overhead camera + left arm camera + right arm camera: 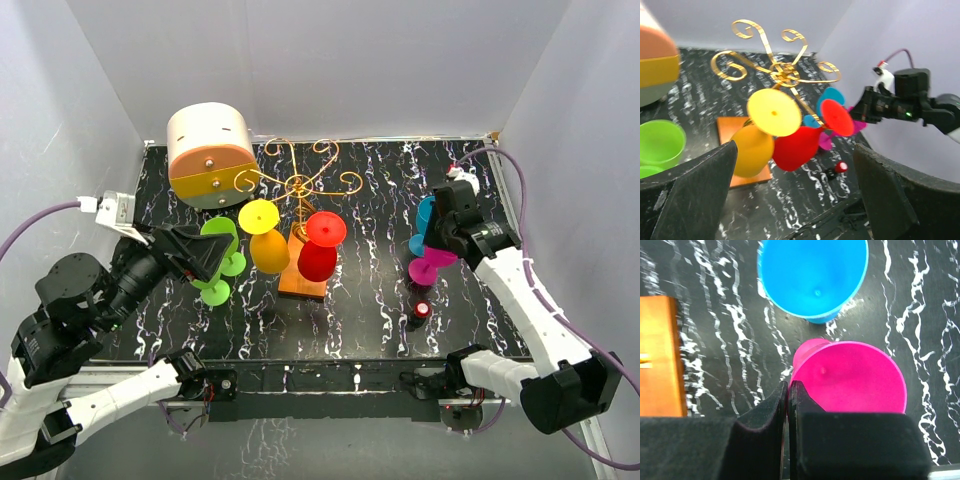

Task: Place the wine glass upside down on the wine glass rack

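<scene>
Now my right fingers pinch shut on the rim of the magenta wine glass, on the bench well apart from the gold wire rack. My left fingers gape wide. Next, I judge: lift, invert, hang.

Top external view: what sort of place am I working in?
Probably a robotics test booth, not a kitchen: plain white walls box in a black white-veined tabletop, with staged props like the magenta plastic wine glass and gold wire scroll-armed rack.
</scene>
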Available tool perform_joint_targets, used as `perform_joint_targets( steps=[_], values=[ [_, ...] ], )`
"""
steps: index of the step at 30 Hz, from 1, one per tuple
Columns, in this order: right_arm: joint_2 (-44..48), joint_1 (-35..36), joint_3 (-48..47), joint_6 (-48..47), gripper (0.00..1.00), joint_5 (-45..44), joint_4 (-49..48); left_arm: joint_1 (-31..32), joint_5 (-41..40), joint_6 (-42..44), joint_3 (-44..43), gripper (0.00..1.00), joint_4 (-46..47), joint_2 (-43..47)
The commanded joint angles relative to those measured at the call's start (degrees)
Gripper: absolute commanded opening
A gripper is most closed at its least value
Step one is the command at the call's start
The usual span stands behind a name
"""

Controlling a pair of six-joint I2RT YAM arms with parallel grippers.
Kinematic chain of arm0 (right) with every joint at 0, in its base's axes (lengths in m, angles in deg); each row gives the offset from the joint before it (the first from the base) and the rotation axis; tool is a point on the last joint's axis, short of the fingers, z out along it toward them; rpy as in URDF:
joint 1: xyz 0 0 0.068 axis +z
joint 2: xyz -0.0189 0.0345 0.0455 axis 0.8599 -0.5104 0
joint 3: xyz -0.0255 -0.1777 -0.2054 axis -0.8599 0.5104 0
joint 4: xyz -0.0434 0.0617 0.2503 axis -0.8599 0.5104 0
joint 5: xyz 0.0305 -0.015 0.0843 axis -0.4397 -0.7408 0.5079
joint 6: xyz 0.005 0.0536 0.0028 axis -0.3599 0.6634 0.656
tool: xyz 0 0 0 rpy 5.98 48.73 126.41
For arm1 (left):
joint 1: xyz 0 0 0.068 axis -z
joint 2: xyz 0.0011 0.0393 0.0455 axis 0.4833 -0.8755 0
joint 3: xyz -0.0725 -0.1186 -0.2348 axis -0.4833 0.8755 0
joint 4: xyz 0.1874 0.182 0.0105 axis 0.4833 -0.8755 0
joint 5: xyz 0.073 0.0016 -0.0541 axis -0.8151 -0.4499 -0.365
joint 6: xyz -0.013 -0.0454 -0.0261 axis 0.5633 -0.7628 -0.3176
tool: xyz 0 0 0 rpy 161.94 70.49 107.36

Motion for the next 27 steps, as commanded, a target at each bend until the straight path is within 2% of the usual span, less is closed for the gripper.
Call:
perform_joint_targets(
  steps=[1,8,13,18,22,27],
  values=[
    [2.88,-0.12,-9.22,-0.9,0.0,3.57,2.32,-0.2,10.82,4.56,-0.21,0.99,11.94,0.04],
    [5.06,-0.14,-14.5,-0.95,0.0,8.03,6.12,-0.21,17.75,4.42,-2.91,0.99,16.89,-4.65],
    [8.21,-0.16,-17.17,-0.8,0.0,12.37,4.14,-0.2,23.76,2.9,-4.39,0.99,22.59,-9.91],
    [13.21,-0.15,-17.64,-0.03,0.0,13.46,-1.43,-0.19,35.43,0.34,-8.08,0.99,26.92,-18.58],
    [18.8,-0.12,-15.64,0.21,0.0,10.3,-7.79,-0.25,39.67,-4.93,-9.9,0.99,33.4,-24.95],
    [25.04,-0.1,-13.63,1.32,0.0,5.64,-16.92,-0.23,42.18,-13.8,-6.91,0.98,46.35,-29.74]
  ],
)
